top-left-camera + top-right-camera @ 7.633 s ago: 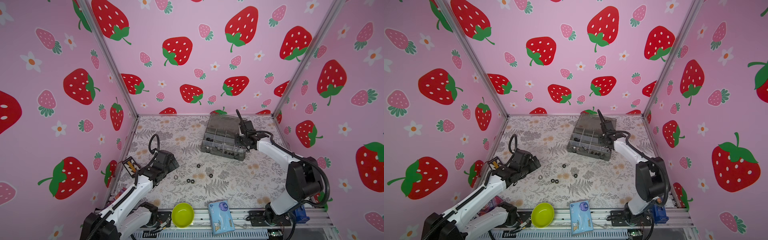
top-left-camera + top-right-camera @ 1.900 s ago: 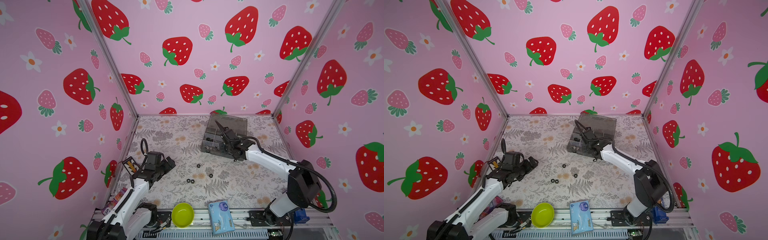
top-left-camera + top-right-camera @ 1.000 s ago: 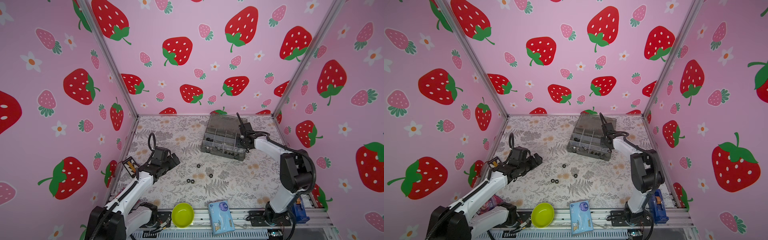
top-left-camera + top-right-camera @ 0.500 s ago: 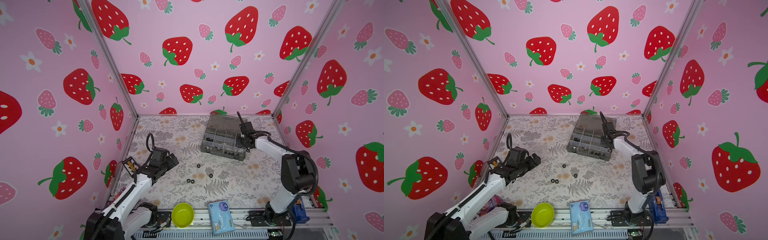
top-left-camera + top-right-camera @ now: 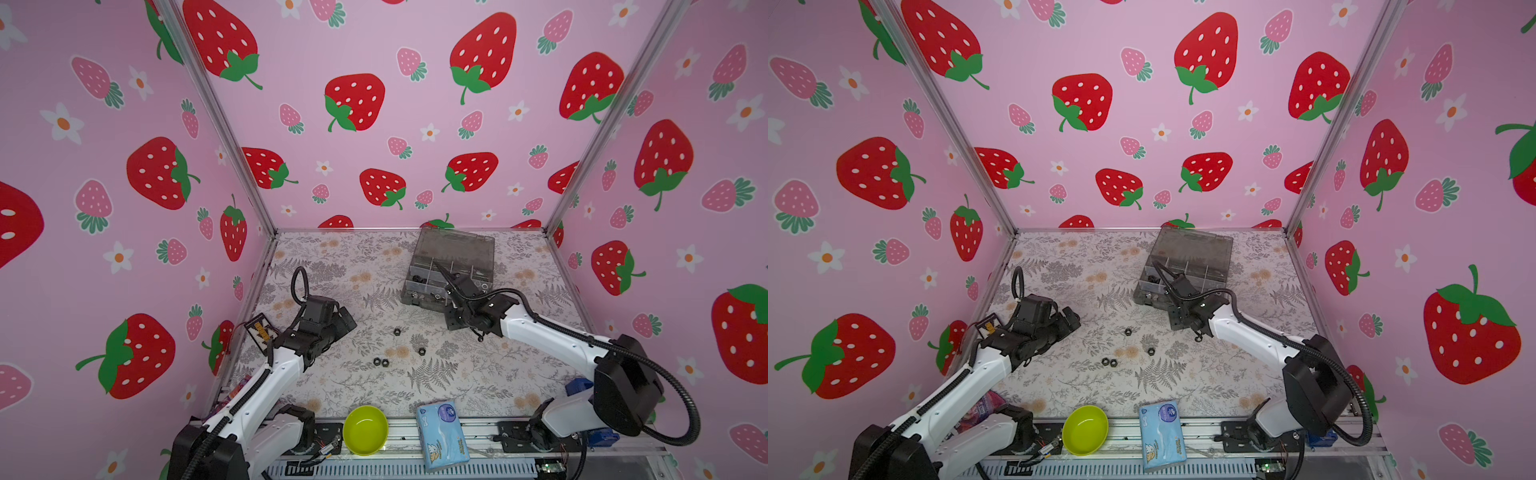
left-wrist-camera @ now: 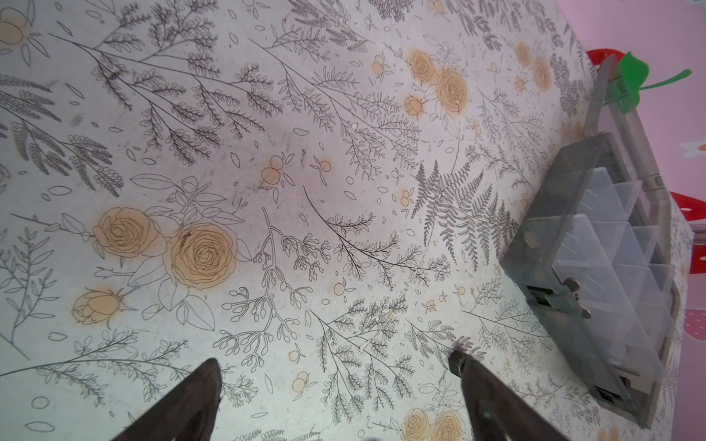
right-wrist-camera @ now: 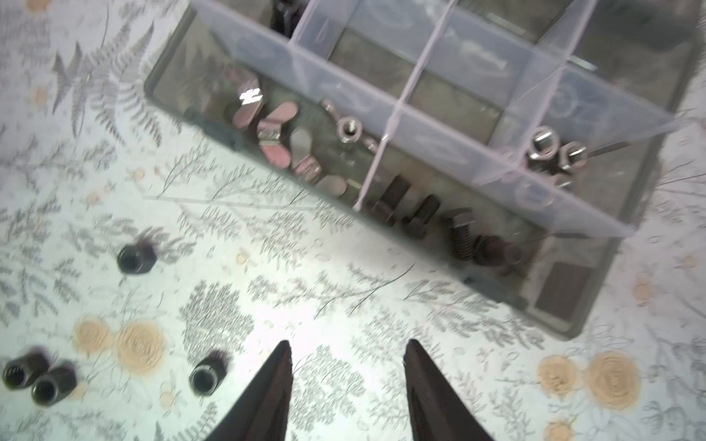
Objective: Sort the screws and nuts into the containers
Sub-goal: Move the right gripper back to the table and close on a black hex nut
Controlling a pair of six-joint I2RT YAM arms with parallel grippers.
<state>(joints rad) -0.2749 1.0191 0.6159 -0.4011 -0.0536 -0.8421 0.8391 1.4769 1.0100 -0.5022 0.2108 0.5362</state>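
Note:
The smoky-grey organizer box [image 5: 453, 253] [image 5: 1192, 249] stands open at the back of the floral mat, and its containers hold silver wing nuts [image 7: 275, 130], black screws [image 7: 420, 214] and silver nuts [image 7: 550, 149]. Several black nuts [image 5: 397, 331] [image 5: 1128, 331] [image 7: 208, 376] lie loose on the mat in front of it. My right gripper [image 5: 452, 328] [image 5: 1177, 326] [image 7: 347, 347] hangs open and empty over the mat, just in front of the box. My left gripper [image 5: 349, 324] [image 5: 1073, 322] [image 6: 334, 368] is wide open at the left. One black nut [image 6: 456, 361] shows by its fingertip.
A lime-green bowl [image 5: 365, 430] and a blue tissue pack [image 5: 442, 434] sit on the front rail. A small patterned card [image 5: 261, 332] lies by the left wall. Pink strawberry walls close in three sides.
My right gripper has come off the box's right side and moved forward and left to the mat in front of it. The left arm has barely shifted.

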